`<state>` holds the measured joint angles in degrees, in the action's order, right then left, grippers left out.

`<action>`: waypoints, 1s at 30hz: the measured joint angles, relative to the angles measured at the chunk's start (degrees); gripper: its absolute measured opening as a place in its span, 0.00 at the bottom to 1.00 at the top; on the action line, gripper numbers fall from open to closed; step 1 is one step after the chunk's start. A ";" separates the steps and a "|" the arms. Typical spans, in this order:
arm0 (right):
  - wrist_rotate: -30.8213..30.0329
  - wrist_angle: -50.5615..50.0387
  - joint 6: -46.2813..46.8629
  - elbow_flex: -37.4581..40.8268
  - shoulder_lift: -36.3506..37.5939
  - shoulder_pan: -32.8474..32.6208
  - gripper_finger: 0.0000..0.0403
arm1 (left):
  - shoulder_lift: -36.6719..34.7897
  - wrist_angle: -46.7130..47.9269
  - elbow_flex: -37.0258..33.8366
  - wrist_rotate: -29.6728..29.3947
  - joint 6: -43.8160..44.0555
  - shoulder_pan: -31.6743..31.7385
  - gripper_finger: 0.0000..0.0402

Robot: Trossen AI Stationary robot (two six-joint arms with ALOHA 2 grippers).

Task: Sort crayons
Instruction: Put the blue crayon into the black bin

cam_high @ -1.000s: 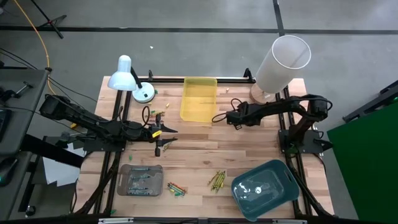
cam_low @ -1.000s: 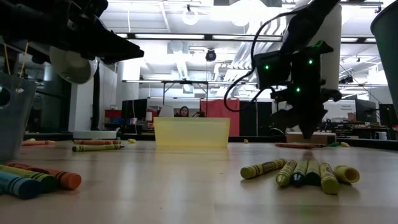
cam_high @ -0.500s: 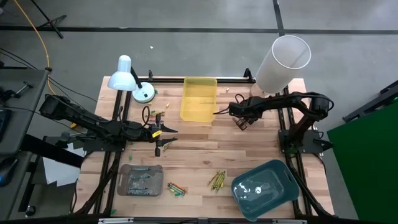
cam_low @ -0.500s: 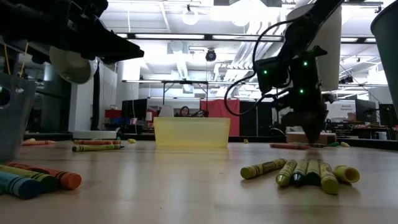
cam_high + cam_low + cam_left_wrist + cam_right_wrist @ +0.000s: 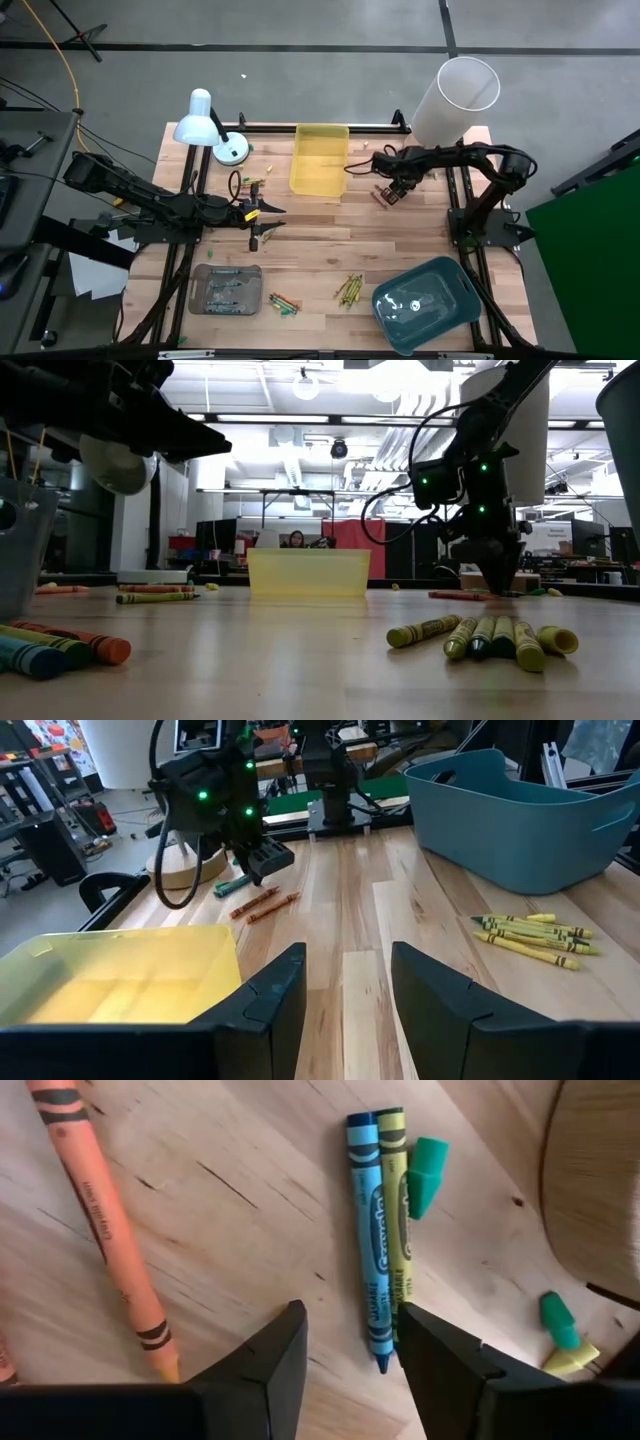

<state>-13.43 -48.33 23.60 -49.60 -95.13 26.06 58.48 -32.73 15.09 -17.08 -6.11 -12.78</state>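
My right gripper (image 5: 388,193) hangs open over the table between the yellow tray (image 5: 320,158) and the table's right edge, fingers pointing down (image 5: 350,1345). Below it lie a blue crayon (image 5: 371,1245) and a yellow crayon (image 5: 394,1230) side by side, green stubs (image 5: 426,1175) and an orange crayon (image 5: 105,1230); it touches none. Olive crayons (image 5: 348,290) lie near the front, and red and green ones (image 5: 283,302) lie by the grey tray (image 5: 226,288). My left gripper (image 5: 268,222) waits open at the left (image 5: 347,985), above the table.
A teal tray (image 5: 428,300) stands at the front right. A white cylinder (image 5: 455,100) on a round wooden base stands at the back right, close to my right gripper. A white lamp (image 5: 205,125) stands at the back left. Bare wood lies mid-table.
My right gripper has stayed beside the yellow tray, turning and coming a little lower over the crayons there. My left arm has kept still.
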 joint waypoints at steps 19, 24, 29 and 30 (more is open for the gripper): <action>8.08 1.03 -1.13 -0.02 0.00 0.57 0.34 | 0.00 -0.04 0.00 -0.04 -0.13 0.00 0.33; 8.92 1.73 2.07 0.32 0.02 0.46 0.14 | 0.00 -0.04 0.00 -0.04 0.92 0.00 0.33; 7.71 1.62 2.96 1.08 0.20 -0.77 0.04 | -2.40 2.30 0.02 1.58 1.42 0.00 0.33; 7.12 1.36 2.97 1.12 0.20 -1.34 0.04 | -3.29 3.50 0.02 1.62 1.42 0.00 0.33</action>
<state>-6.31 -46.97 26.58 -48.49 -94.94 24.73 55.19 -29.23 15.11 -15.46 -4.69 -12.78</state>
